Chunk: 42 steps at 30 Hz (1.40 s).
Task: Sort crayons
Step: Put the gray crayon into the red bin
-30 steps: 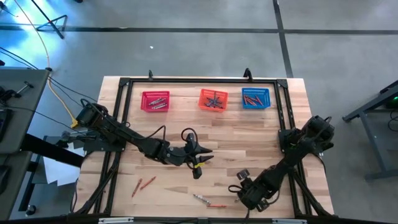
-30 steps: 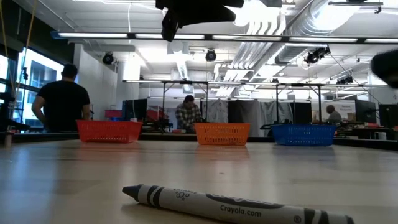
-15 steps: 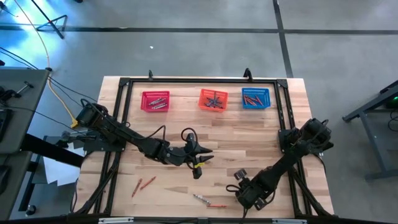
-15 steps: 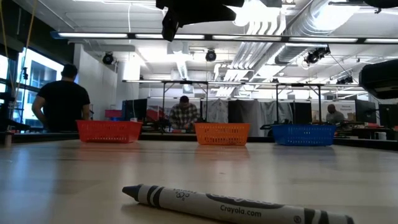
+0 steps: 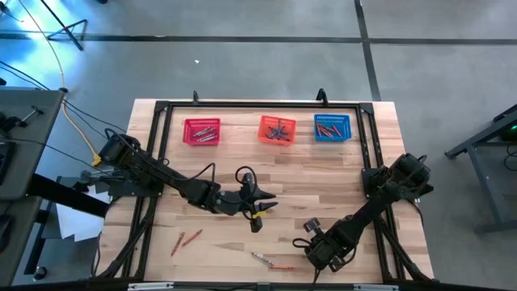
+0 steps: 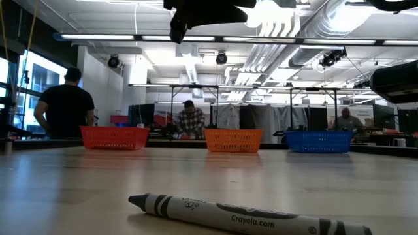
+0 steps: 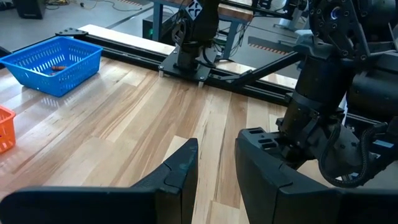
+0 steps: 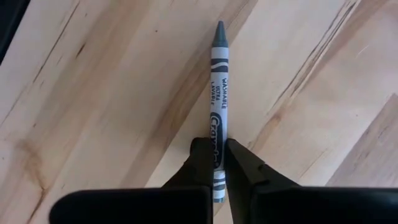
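A grey crayon [image 8: 217,93] lies on the wood and my right gripper [image 8: 216,146] is shut on it. This is near the table's front edge, right of the middle [image 5: 319,249], where the gripper hides the crayon from above. Another grey crayon [image 5: 258,258] [image 6: 241,215] and an orange one [image 5: 282,266] lie just left of it. Two red-orange crayons [image 5: 186,239] lie at the near left. My left gripper [image 7: 216,168] hangs open over the table's middle [image 5: 258,212], with nothing between its fingers. My right gripper pinches the grey crayon between its two fingers [image 8: 199,162], on the wrapper's lower part [image 8: 216,127] toward the flat end. The fingers come from above, pointing down, and lie across the crayon. The crayon lies flat on the wood, its pointed tip away from the fingers.
Three mesh baskets stand in a row at the far edge, all with crayons in them: red [image 5: 202,131], orange [image 5: 277,129] and blue [image 5: 332,128]. A black frame [image 5: 161,145] borders the wooden top. People stand in the room beyond the table [image 6: 65,108].
My right gripper has moved a little toward the table's left edge, and in the low view its dark body has come further into the picture from the right. The crayons on the table and my left gripper have kept still.
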Motion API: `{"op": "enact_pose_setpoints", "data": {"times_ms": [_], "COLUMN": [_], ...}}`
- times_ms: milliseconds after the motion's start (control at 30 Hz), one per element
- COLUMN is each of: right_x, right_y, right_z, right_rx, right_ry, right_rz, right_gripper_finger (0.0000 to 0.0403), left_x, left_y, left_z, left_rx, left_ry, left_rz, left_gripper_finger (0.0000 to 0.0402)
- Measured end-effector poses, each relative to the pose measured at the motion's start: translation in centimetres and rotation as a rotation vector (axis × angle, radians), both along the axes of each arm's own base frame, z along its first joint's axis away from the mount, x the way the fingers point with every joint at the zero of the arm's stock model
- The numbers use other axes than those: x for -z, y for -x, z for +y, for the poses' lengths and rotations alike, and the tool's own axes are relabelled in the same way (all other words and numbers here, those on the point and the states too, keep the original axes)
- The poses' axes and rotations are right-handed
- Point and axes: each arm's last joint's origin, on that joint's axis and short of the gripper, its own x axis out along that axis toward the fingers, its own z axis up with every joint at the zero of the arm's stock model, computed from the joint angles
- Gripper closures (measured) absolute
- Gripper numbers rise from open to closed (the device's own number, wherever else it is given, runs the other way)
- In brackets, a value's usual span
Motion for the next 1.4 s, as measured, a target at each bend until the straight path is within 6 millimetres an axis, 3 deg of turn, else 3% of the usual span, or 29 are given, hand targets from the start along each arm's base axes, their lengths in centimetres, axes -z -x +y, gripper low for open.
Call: {"op": "enact_pose_setpoints", "data": {"times_ms": [933,1200,1400], "right_x": [-4.6,-9.0,-14.2], "right_y": [-1.2,-0.2,2.3], "right_z": [1.3,-0.2,-2.8], "right_rx": [0.045,0.103,0.247], "right_ry": [0.065,0.381,0.39], "right_rz": [0.075,0.003,-0.125], "right_gripper_finger": [0.04,0.04,0.04], "left_x": [0.0,0.1,0.2], "left_y": [0.0,0.1,0.1], "left_z": [0.0,-0.1,-0.1], "left_rx": [0.0,-0.007,-0.009], "left_ry": [-0.001,-0.017,-0.021], "left_rz": [0.003,0.012,0.017], "left_gripper_finger": [0.0308,0.0308,0.0308]}}
